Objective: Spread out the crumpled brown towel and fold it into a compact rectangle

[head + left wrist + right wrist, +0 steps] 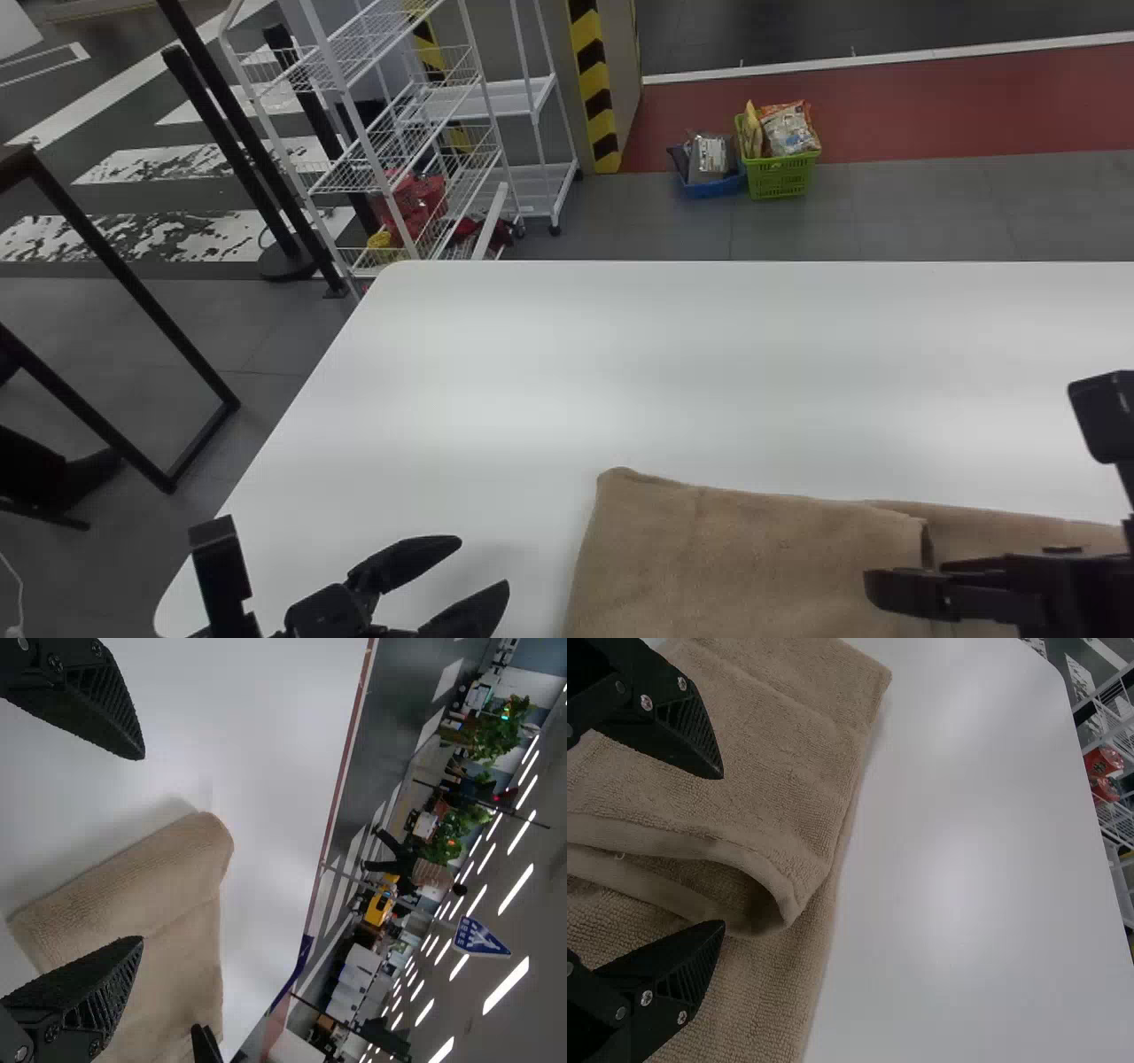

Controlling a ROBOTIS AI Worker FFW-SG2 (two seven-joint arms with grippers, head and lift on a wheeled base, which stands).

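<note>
One brown towel (735, 558) — plush, folded, softly square-cornered.

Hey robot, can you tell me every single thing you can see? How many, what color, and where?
Towel: one, brown, on the table, part folded over
Table: one, white, in front
Racks: two, white, on the floor beyond the table, left
Posts: at least two, black, beside the racks
Pillar edge: one, yellow and black stripes, right of the racks
Basket: one, green, on the far floor
Tray: one, blue, beside the basket
Sign: one, blue and white, across the room
Ceiling lights: many, white, overhead
Left gripper: one, black, open, left of the towel
Right gripper: one, black, open, at the towel
</note>
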